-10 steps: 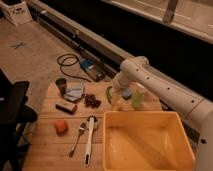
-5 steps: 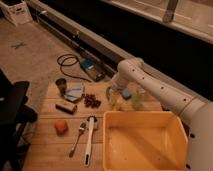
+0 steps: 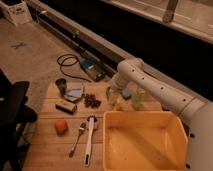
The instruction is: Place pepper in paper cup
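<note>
Pepper: honestly can't pick it out, it's lost in the clutter right around the hand (image 3: pixel 113 96). The hand hangs low over the back of the wooden surface (image 3: pixel 47 150), just right of a dark reddish cluster (image 3: pixel 91 101). It's open. The pale shape right under it looks like the hand's own fingers. A yellow-green lump (image 3: pixel 137 98) sits just to the right, and the yellow bin (image 3: pixel 142 115) is in front. The grey metal cup (image 3: pixel 61 85) is well off left, with an orange piece (image 3: pixel 61 126) and a spoon (image 3: pixel 78 136) nearer the front.
</note>
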Tool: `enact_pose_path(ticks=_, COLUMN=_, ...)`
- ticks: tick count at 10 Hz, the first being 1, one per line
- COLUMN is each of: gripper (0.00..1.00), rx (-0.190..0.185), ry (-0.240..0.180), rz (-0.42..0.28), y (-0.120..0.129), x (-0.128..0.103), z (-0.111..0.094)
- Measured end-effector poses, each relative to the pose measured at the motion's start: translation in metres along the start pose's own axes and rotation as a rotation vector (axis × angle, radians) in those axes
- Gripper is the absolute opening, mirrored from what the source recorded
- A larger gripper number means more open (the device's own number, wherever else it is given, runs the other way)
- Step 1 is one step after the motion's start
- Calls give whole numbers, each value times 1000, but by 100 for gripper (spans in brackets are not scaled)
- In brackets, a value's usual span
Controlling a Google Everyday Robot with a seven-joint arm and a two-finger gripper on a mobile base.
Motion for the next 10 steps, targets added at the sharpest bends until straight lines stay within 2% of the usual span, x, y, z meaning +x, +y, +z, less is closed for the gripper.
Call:
enact_pose_path(ticks=3, gripper=80, rx=25, ry=-18, rz=29, y=-10, x=0, z=7)
enact_pose_path(ticks=5, gripper=80, rx=43, ry=-52, rz=37, y=-19, x=3, z=13)
enact_pose_path(ticks=10, gripper=80, rx=39, ry=-69, rz=75, y=-38, x=12, z=38)
